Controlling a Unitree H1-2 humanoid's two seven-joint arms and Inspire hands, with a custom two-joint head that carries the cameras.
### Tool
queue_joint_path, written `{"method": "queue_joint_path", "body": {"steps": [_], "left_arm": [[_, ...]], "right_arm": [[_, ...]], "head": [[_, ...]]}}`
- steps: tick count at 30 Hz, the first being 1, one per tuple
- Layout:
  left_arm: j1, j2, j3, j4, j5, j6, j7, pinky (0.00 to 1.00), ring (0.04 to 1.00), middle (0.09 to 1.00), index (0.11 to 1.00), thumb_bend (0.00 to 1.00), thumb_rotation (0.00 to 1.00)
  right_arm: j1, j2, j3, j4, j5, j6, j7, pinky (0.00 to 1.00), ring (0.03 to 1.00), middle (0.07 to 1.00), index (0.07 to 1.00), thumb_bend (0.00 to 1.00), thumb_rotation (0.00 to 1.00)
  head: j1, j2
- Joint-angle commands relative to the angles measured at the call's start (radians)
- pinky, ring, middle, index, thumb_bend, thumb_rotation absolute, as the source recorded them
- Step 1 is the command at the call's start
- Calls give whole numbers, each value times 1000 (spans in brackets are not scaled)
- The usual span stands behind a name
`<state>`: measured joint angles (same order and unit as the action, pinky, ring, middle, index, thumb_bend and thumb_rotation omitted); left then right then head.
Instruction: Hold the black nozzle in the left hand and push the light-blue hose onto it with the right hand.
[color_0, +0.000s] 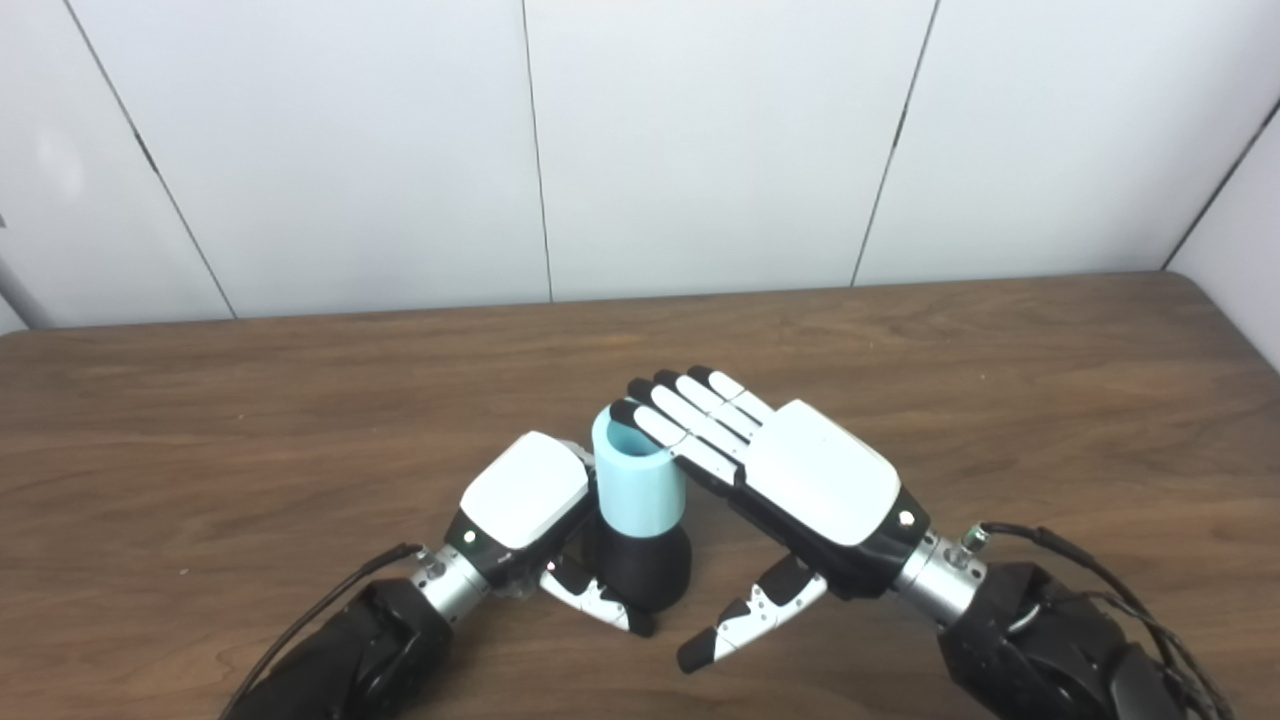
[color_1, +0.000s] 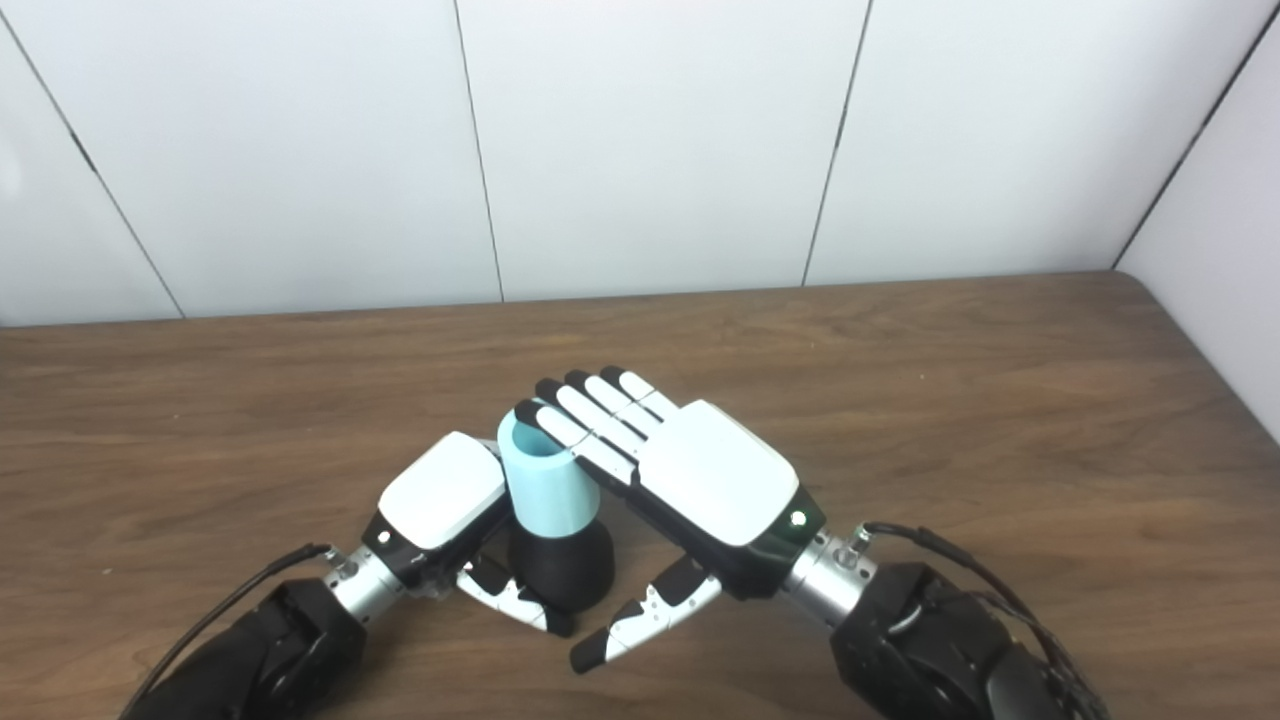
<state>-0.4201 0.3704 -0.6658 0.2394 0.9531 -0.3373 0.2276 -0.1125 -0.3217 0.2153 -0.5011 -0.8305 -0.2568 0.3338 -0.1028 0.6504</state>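
left robot hand (color_0: 525, 500) grasps bulbous matte black nozzle (color_0: 645, 570); smooth light-blue hose (color_0: 637, 487) seated; right robot hand (color_0: 790, 480) released, flat.

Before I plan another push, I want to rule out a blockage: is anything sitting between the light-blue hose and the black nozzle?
Nothing visible does. The light-blue hose stands directly on the black nozzle, which the left hand holds; the right hand lies open against the hose's rim.

A short light-blue hose (color_0: 637, 482) stands upright, seated on the rounded black nozzle (color_0: 645, 570) beneath it.
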Motion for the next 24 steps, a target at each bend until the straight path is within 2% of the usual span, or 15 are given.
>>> {"method": "queue_joint_path", "body": {"steps": [1, 9, 16, 19, 24], "left_arm": [[42, 9, -49, 49, 56, -12, -76, 452, 476, 476, 474, 504, 0], [39, 12, -52, 58, 61, -19, -64, 444, 472, 467, 484, 504, 0], [37, 13, -54, 57, 63, -19, -65, 441, 472, 468, 482, 504, 0], [37, 13, -55, 55, 62, -17, -71, 444, 472, 472, 479, 504, 0], [39, 11, -54, 55, 59, -16, -70, 445, 470, 472, 481, 505, 0]], "right_arm": [[-24, 0, -15, 1, 57, -38, -55, 1000, 1000, 995, 965, 972, 833], [-28, 10, -29, 45, 90, -119, -152, 985, 1000, 922, 881, 893, 842], [-25, 31, -45, 67, 82, -181, -245, 906, 970, 844, 807, 850, 799], [-23, 34, -47, 61, 70, -178, -247, 921, 971, 851, 813, 838, 794], [-27, 32, -41, 33, 52, -134, -196, 964, 999, 894, 847, 851, 815]], "head": [[-1, 0], [-3, 0], [-4, 0], [-5, 0], [-4, 1]]}}
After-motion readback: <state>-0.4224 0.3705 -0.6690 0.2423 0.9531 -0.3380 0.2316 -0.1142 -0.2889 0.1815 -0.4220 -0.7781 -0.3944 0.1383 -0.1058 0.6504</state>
